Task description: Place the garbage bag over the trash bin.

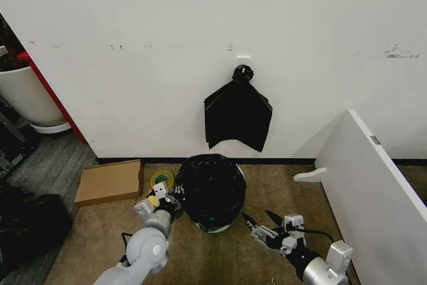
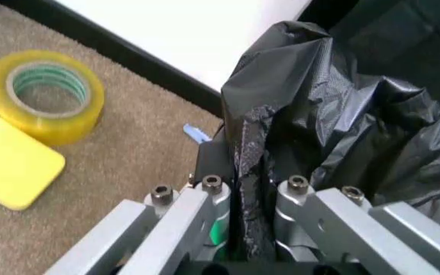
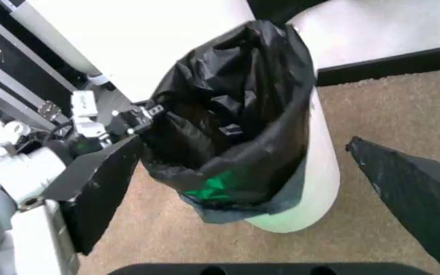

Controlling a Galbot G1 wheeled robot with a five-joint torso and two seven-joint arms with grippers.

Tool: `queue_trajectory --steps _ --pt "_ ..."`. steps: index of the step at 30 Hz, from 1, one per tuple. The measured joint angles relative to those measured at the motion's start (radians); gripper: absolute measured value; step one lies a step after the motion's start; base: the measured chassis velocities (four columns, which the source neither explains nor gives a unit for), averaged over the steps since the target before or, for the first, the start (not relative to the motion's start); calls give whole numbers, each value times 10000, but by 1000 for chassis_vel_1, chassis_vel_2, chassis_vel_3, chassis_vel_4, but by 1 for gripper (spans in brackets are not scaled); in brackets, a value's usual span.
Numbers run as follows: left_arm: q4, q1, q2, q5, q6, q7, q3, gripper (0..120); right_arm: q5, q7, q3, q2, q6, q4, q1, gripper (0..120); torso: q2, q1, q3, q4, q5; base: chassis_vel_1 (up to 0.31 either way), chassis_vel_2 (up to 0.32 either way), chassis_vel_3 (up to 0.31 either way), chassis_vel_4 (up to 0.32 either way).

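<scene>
The glossy, crinkled garbage bag [image 1: 209, 188] drapes over the trash bin [image 3: 321, 172] on the carpet. The left gripper [image 2: 244, 197] pinches the bag's edge; beside it lie a tape roll [image 2: 46, 94] and a yellow pad [image 2: 10, 163]. The right gripper [image 1: 261, 222] hangs released, just beside the bin.

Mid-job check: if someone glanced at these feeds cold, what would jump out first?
The glossy garbage bag draped over the trash bin by the wall, with the left gripper shut on its edge. Next, the flat black bundle hanging on the wall above, and the right gripper open in the air beside the bin.
</scene>
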Motion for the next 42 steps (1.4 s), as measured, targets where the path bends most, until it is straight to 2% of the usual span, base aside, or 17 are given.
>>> queue_trajectory --steps 5,7,11,12,13,15,19,20,22,23,25,29,31,33,35,37,42 --pt "65 86 -65 -345 32 283 -64 22 -39 1 -156 -4 -35 36 89 100 0 0 0 1 1 0 0 0 0" --pt "17 164 -48 -343 143 314 -95 34 -41 2 -212 -22 -49 37 123 100 0 0 0 0 -3 0 0 0 0" --pt "-171 259 -7 -328 275 289 -180 45 -41 -3 -238 -34 -52 37 140 100 0 0 0 0 -1 0 0 0 0" --pt "-538 406 160 -307 353 211 -299 57 -74 -19 -264 -36 -33 -6 185 100 0 0 -1 0 -2 0 0 0 0" --pt "-557 415 174 -304 356 207 -305 59 -76 -20 -267 -37 -30 -12 188 100 0 0 -1 0 -1 0 0 0 0" --pt "-759 524 346 -180 389 172 -366 70 -104 -40 -319 -33 2 -105 235 100 0 0 -1 0 -1 0 0 0 0" --pt "-981 656 460 332 338 135 -429 79 -196 -59 -361 11 73 -170 293 100 0 0 0 0 -1 0 0 0 0" --pt "-1100 747 493 854 206 151 -456 87 -319 -64 -361 86 186 -216 349 100 0 0 0 0 -2 0 0 0 0" --pt "-1214 852 514 1539 26 201 -493 91 -525 -47 -361 179 369 -265 398 100 0 0 -1 0 -2 0 0 0 0" --pt "-1421 1032 511 2532 -301 264 -547 98 -997 61 -361 351 709 -356 465 100 0 0 -1 1 -1 0 0 0 0" --pt "-1500 1109 506 2872 -396 283 -565 98 -1170 128 -362 418 839 -379 484 100 0 0 -1 0 -1 0 0 0 0" --pt "-2230 2287 278 5509 -1418 437 -771 100 -2890 680 -293 1300 2459 -457 434 100 0 1 -1 0 -3 0 0 0 0" --pt "-2318 2549 214 5912 -1628 458 -826 100 -3355 728 -249 1486 2885 -514 395 100 0 1 -1 -1 -4 0 0 0 0" --pt "-2584 3643 -138 7208 -2620 514 -1211 100 -4795 882 -111 2086 4124 -674 236 100 0 1 -1 1 -2 0 0 0 0" --pt "-2789 4237 -547 7909 -3306 510 -1609 100 -5585 948 -35 2412 4797 -698 66 100 1 0 -2 1 0 0 0 0 0" --pt "-2854 4430 -707 8154 -3509 508 -1747 100 -5866 968 6 2526 5041 -698 -5 100 0 0 -2 -1 -1 0 0 0 0" --pt "-3562 5728 -1730 9708 -4885 549 -2538 100 -6969 1007 487 3260 6179 -717 -437 100 1 0 -2 1 -2 0 0 0 0"
